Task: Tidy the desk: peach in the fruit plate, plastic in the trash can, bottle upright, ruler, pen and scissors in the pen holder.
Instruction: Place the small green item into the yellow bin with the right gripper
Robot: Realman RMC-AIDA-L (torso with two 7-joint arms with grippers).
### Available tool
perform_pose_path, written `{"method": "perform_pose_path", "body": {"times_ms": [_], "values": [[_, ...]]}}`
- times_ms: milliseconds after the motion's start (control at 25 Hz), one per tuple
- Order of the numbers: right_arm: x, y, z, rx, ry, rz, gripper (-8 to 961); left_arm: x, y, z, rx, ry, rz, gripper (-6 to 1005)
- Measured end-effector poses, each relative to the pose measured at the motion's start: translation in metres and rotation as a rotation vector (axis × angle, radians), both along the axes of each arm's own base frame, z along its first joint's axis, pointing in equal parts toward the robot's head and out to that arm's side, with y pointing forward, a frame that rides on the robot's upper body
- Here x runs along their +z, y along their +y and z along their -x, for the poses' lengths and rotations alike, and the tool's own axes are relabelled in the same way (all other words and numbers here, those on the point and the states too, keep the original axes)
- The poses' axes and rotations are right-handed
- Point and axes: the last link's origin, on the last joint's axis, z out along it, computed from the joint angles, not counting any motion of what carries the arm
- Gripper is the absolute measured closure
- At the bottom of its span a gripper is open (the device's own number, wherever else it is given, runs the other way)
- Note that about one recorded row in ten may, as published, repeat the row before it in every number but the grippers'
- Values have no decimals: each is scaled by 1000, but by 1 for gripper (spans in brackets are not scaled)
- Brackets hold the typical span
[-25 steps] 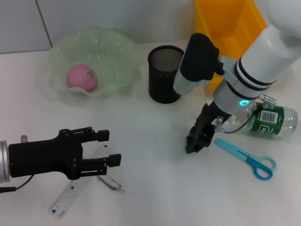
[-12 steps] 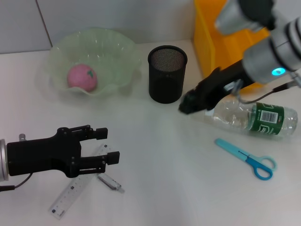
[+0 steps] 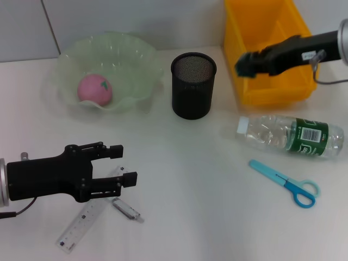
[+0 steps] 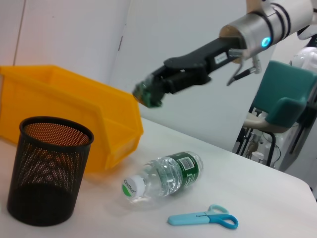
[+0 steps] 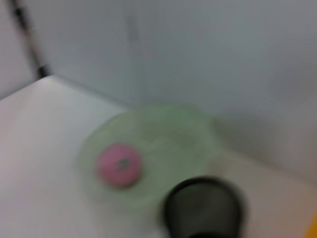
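Observation:
The pink peach [image 3: 94,89] lies in the green fruit plate [image 3: 130,60]. A clear bottle [image 3: 291,136] lies on its side at the right, with blue scissors [image 3: 285,182] in front of it. My right gripper [image 3: 247,64] hovers over the left rim of the yellow trash can [image 3: 272,92], shut on a small greenish piece of plastic [image 4: 147,95]. The black mesh pen holder [image 3: 193,85] stands empty in the middle. My left gripper [image 3: 122,165] is open low at the front left, just above the clear ruler [image 3: 87,220] and the small grey pen [image 3: 128,209].
The left wrist view shows the pen holder [image 4: 47,176], the trash can [image 4: 69,109], the bottle [image 4: 163,176] and the scissors [image 4: 203,218]. A teal chair [image 4: 285,106] stands beyond the table. The right wrist view shows the plate [image 5: 163,134] and peach [image 5: 120,165], blurred.
My right gripper rose from the table beside the bottle and swung back and up to the trash can's rim. The left gripper barely shifted.

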Motion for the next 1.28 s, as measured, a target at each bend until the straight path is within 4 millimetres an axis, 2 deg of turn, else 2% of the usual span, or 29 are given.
{"method": "perform_pose_path", "body": {"times_ms": [160,440,760,1160,1280], "values": [[4,17,-24,-65,-8,-189,665,0,-1,0,1,-1,2,248],[6,38,-41,-122,-19,-349,692,-1,-1,-1,0,-4,6,250],[-6,52,-50,-141,-87,-359,709,-1,-1,-1,6,-6,10,251],[-15,56,-52,-150,-110,-339,715,0,-1,0,8,-5,8,254],[-16,56,-52,-150,-109,-336,677,1,-1,0,9,-4,8,254]]}}
